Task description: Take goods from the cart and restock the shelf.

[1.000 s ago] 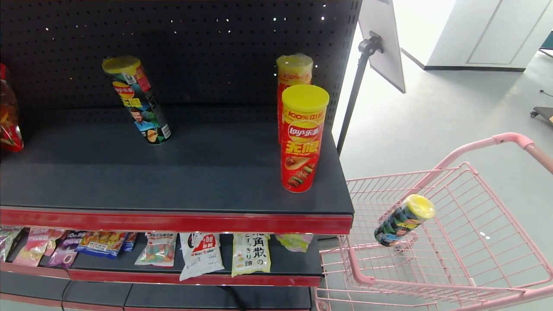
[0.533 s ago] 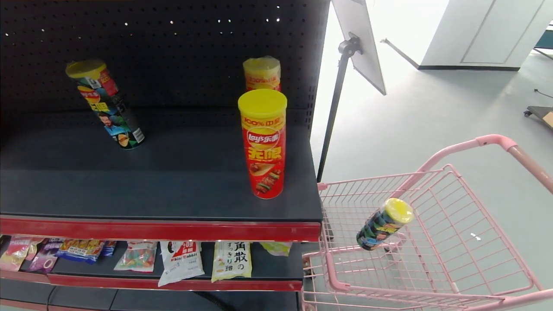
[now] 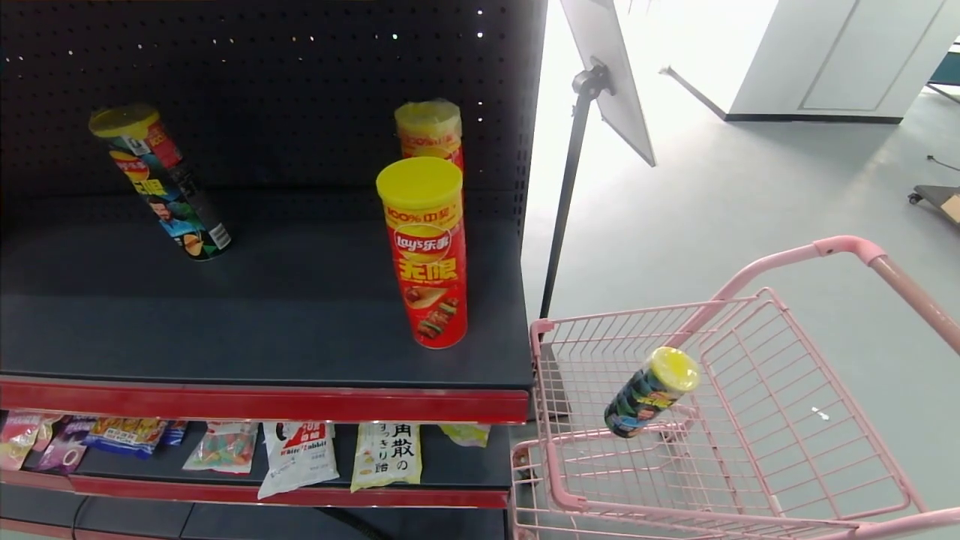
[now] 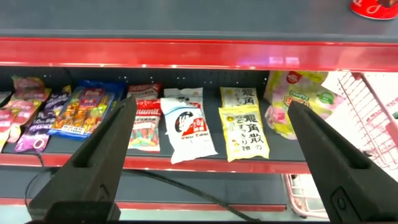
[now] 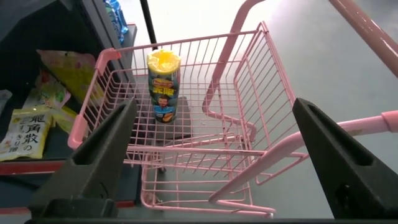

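In the pink cart, at about four o'clock from the shelf's front corner, one dark can with a yellow lid stands in the basket, leaning against the wire wall. It is the only item I can see left to fetch. The right wrist view looks down on the same can in the basket's corner nearest the shelf.

Over the last second the whole head view has slid. The shelf and its three cans now sit further toward nine o'clock, and the cart has come in toward the middle. That is the robot shifting to the right, not the goods moving. The red can, the yellow-lidded can behind it at twelve o'clock and the tilted dark can at ten o'clock keep their places on the board.

The right gripper is spread wide with nothing between its fingers, above the cart. The left gripper is equally wide and empty, facing the snack packets on the lower shelf.

My reading is that the robot is squaring up to the cart for the next pick, and the right arm is the better placed.
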### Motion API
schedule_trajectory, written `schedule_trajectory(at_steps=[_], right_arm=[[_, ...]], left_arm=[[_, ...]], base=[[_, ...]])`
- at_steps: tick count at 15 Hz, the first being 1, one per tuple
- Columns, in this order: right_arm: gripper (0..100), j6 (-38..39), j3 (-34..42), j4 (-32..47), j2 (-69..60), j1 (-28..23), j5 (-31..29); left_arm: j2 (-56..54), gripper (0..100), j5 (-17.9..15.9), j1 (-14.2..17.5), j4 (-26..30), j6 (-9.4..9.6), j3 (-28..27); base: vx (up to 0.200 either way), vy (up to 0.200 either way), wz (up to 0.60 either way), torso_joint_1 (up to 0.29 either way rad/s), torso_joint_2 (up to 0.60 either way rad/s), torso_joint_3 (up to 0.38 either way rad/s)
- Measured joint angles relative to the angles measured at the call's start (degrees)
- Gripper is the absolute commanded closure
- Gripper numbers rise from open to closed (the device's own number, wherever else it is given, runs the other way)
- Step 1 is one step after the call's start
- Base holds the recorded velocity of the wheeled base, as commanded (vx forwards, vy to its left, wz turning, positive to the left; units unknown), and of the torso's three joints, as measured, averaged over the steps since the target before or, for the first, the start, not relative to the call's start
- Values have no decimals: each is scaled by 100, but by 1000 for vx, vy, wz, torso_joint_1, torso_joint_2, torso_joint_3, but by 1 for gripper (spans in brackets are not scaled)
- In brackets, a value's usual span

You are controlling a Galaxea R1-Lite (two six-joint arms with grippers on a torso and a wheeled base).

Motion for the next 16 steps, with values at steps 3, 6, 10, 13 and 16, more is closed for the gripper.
schedule_trajectory(at_steps=[3,6,10,13,16], right_arm=[[0,5,0,-2,0,0,134],[0,6,0,-2,0,0,165],[0,9,0,-2,0,0,173],[0,9,0,-2,0,0,169],[0,9,0,-5,0,0,167]], left_arm=[[0,0,0,0,0,2,0],[0,0,0,0,-2,0,0],[0,0,0,0,0,0,-2],[0,0,0,0,-2,0,-2],[0,0,0,-2,-5,0,-2]], base=[[0,0,0,0,0,0],[0,0,0,0,0,0],[0,0,0,0,0,0],[0,0,0,0,0,0],[0,0,0,-67,132,81]])
